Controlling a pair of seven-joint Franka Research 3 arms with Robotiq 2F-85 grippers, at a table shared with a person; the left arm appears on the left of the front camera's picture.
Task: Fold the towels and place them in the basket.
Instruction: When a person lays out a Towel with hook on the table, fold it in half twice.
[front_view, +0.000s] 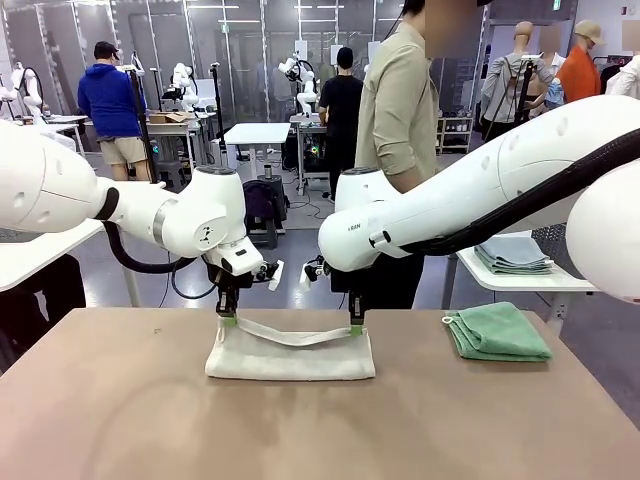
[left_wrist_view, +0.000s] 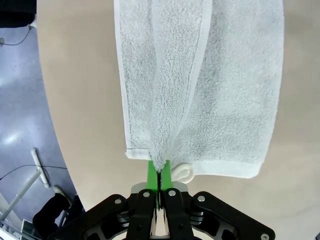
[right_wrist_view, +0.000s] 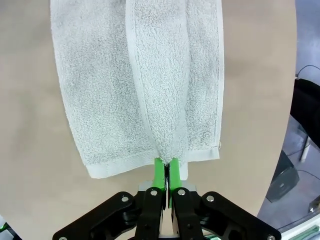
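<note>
The cream-white towel (front_view: 290, 355) lies on the brown table near its far edge, its far hem lifted into a sagging strip between my two grippers. My left gripper (front_view: 229, 318) is shut on the towel's left corner; in the left wrist view its green pads (left_wrist_view: 151, 172) pinch the raised fold of the towel (left_wrist_view: 200, 90). My right gripper (front_view: 356, 322) is shut on the right corner, and in the right wrist view the pads (right_wrist_view: 159, 172) clamp the towel (right_wrist_view: 135, 85) the same way. The sea-green towel (front_view: 497, 332) lies folded at the table's right. The basket is mostly hidden behind my right arm.
A person (front_view: 400, 110) stands just beyond the table's far edge, behind the towel. A small white side table (front_view: 520, 280) with folded grey-blue cloth (front_view: 513, 254) stands to the right. Bare tabletop (front_view: 300, 430) stretches toward the front.
</note>
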